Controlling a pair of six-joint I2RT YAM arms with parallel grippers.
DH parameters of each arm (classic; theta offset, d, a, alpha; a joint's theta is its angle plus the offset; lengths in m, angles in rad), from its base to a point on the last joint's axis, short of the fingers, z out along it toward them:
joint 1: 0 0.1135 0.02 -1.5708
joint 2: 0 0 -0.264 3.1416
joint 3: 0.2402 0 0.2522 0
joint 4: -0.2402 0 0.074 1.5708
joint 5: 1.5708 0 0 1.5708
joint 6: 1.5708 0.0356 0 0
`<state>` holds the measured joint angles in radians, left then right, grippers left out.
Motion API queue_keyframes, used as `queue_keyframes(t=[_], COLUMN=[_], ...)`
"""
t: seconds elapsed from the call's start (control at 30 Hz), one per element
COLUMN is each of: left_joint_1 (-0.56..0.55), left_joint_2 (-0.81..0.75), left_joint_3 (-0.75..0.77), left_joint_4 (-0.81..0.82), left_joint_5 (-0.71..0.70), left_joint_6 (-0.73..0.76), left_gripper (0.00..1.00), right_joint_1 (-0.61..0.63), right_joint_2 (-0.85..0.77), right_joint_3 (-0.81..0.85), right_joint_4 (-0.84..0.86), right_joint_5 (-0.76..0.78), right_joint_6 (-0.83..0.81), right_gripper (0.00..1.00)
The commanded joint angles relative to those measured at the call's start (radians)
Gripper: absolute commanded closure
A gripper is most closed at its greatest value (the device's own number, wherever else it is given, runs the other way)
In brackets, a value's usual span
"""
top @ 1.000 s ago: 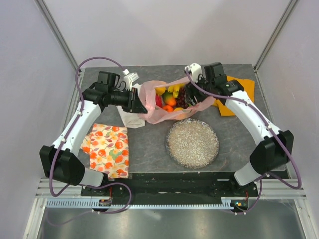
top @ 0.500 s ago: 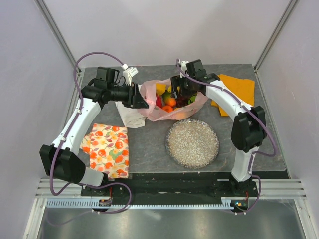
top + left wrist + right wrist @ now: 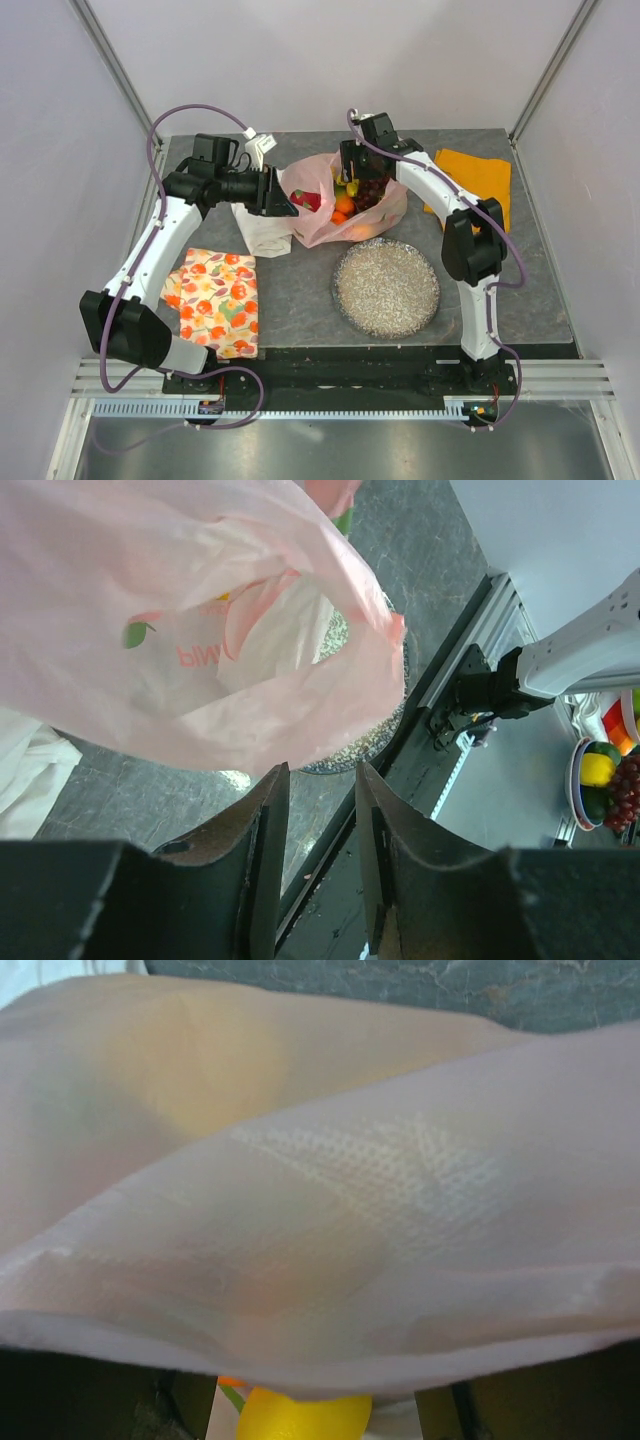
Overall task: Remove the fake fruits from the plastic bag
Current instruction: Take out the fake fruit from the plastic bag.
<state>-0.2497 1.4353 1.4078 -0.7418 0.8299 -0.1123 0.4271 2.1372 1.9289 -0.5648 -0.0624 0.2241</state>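
your left gripper [image 3: 320, 776] hangs part-open, empty, at the plastic bag [image 3: 200, 630]; right gripper [image 3: 352, 175] inside, probably after fake fruits [image 3: 344, 205], jaws unseen.

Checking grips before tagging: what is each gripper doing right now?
Left gripper: open, fingers apart, holding nothing.
Right gripper: cannot tell; the plastic bag hides its fingers.
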Motion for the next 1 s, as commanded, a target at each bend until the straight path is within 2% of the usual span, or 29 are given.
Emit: queue_keyframes(t=[0.0, 0.07, 0.17, 0.23, 0.33, 0.37, 0.43, 0.47, 0.57, 0.73, 0.77, 0.97], left_joint_1=[0.007, 0.009, 0.009, 0.01, 0.012, 0.013, 0.015, 0.015, 0.018, 0.023, 0.023, 0.03], left_joint_2=[-0.015, -0.013, -0.009, -0.007, -0.013, -0.013, -0.016, -0.013, 0.008, 0.079, 0.103, 0.175], left_joint_3=[0.01, 0.01, 0.008, 0.008, 0.002, 0.0, -0.003, -0.003, 0.014, 0.127, 0.166, 0.295], left_joint_4=[0.038, 0.038, 0.041, 0.041, 0.039, 0.041, 0.039, 0.041, 0.038, 0.018, 0.012, -0.01], left_joint_5=[0.014, 0.014, 0.012, 0.009, 0.006, 0.006, 0.005, 0.005, 0.002, -0.02, -0.026, -0.087], left_joint_6=[-0.029, -0.029, -0.027, -0.026, -0.024, -0.024, -0.021, -0.02, -0.001, 0.052, 0.069, 0.109], left_gripper=[0.6, 0.6, 0.6, 0.6, 0.6, 0.6, 0.6, 0.6, 0.61, 0.61, 0.61, 0.61], right_joint_1=[0.016, 0.019, 0.022, 0.022, 0.024, 0.024, 0.022, 0.022, 0.024, 0.024, 0.024, 0.024], right_joint_2=[-0.033, -0.04, -0.028, -0.016, -0.01, -0.013, -0.029, -0.058, -0.149, -0.348, -0.376, -0.54], right_joint_3=[0.002, -0.017, -0.03, -0.03, -0.018, -0.01, -0.005, -0.004, -0.019, -0.07, -0.082, -0.143], right_joint_4=[-0.024, -0.027, -0.027, -0.024, -0.012, -0.01, -0.007, -0.007, -0.05, -0.115, -0.116, -0.237], right_joint_5=[0.056, 0.056, 0.055, 0.053, 0.053, 0.053, 0.036, 0.018, -0.061, -0.191, -0.212, -0.276], right_joint_6=[0.037, 0.044, 0.052, 0.057, 0.043, 0.037, -0.006, -0.035, -0.126, -0.26, -0.275, -0.36], right_gripper=[0.28, 0.31, 0.41, 0.43, 0.55, 0.63, 0.69, 0.76, 0.87, 0.94, 0.99, 1.0])
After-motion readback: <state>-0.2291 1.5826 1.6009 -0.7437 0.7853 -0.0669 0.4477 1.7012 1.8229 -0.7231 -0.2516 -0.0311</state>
